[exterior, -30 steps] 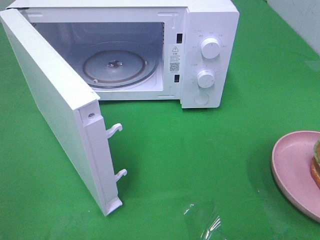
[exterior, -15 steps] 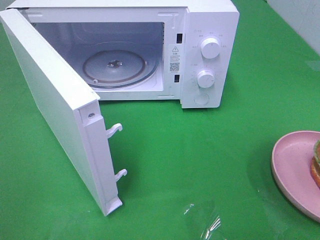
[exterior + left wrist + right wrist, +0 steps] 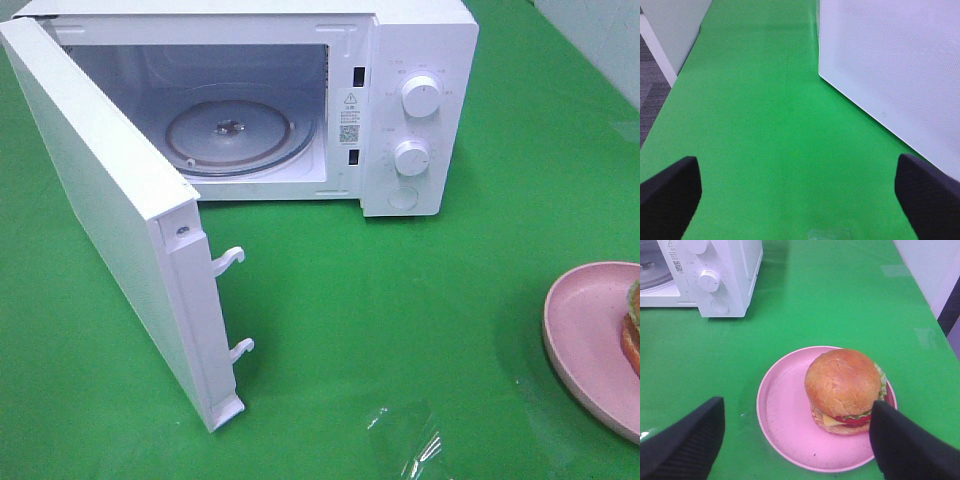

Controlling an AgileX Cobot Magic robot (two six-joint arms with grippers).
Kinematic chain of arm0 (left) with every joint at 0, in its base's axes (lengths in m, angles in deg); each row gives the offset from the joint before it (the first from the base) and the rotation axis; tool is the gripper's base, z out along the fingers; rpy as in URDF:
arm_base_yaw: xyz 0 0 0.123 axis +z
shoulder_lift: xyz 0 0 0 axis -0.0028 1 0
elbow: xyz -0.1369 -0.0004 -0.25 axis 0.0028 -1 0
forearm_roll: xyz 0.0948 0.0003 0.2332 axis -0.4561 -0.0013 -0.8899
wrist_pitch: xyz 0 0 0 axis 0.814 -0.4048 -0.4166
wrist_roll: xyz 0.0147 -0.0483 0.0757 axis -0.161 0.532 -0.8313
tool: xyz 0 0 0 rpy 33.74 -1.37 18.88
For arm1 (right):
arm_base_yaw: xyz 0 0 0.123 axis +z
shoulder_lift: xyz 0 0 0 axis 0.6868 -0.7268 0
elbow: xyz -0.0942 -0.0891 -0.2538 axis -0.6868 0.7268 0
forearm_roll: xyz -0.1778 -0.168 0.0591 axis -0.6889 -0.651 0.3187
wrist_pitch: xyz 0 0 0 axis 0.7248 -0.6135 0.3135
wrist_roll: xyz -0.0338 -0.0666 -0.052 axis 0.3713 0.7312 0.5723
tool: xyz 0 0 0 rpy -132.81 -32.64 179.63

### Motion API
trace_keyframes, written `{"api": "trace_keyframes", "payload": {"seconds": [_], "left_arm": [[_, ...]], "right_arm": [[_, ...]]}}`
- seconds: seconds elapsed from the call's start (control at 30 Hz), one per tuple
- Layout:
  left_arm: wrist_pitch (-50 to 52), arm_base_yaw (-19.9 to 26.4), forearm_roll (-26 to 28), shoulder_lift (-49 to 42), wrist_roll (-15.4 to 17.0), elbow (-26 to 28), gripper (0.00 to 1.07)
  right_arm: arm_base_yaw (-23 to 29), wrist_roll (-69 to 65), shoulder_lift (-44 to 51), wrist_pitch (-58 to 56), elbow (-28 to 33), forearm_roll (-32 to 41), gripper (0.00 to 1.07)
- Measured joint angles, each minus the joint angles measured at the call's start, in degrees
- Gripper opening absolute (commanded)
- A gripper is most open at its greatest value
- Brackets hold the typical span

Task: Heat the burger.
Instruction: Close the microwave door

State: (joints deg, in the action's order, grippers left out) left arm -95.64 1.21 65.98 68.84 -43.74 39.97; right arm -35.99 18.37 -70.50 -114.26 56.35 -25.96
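Burger (image 3: 842,390) sits on the pink plate (image 3: 785,415), toward the plate's 3 o'clock side, bun dome up, lettuce and a red slice showing at its edge. In the high view I catch only a sliver of it at the far 3 o'clock edge of frame. Plate rests on the green surface (image 3: 400,300), well apart from the microwave (image 3: 420,120), which stands up at about 11 o'clock from it.

Right tool (image 3: 795,440) hangs over the plate, released, its dark fingers spread wide to either side, nothing between them. I judge it poised for a pick, not yet touching plate or burger.

Left tool (image 3: 795,190) also released and spread, holding nothing, over bare green just beside the microwave door (image 3: 110,220).

Progress: door is swung fully open, glass turntable (image 3: 230,135) bare inside. So opening is done. Left to do, by my reckoning: lift the plate with burger, carry it into the cavity, set it on the turntable, close the door, turn the dials (image 3: 420,97).
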Motion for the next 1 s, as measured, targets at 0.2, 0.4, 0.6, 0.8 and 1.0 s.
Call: {"api": "trace_keyframes", "payload": {"seconds": [0.2,0.4,0.6,0.8,1.0], "left_arm": [[2.1,0.0,-0.6,0.1,0.9,1.3,0.9],[6.9,0.0,-0.9,4.4,2.6,1.9,0.7],[13.8,0.0,-0.9,12.9,2.8,1.9,0.3],[17.4,0.0,-0.9,19.6,2.8,1.9,0.0],[26.9,0.0,-2.6,28.2,2.8,1.9,0.0]], "right_arm": [[0.0,0.0,0.0,0.0,0.0,0.0,0.76],[0.0,0.0,0.0,0.0,0.0,0.0,0.76],[0.0,0.0,0.0,0.0,0.0,0.0,0.76],[0.0,0.0,0.0,0.0,0.0,0.0,0.76],[0.0,0.0,0.0,0.0,0.0,0.0,0.76]]}}
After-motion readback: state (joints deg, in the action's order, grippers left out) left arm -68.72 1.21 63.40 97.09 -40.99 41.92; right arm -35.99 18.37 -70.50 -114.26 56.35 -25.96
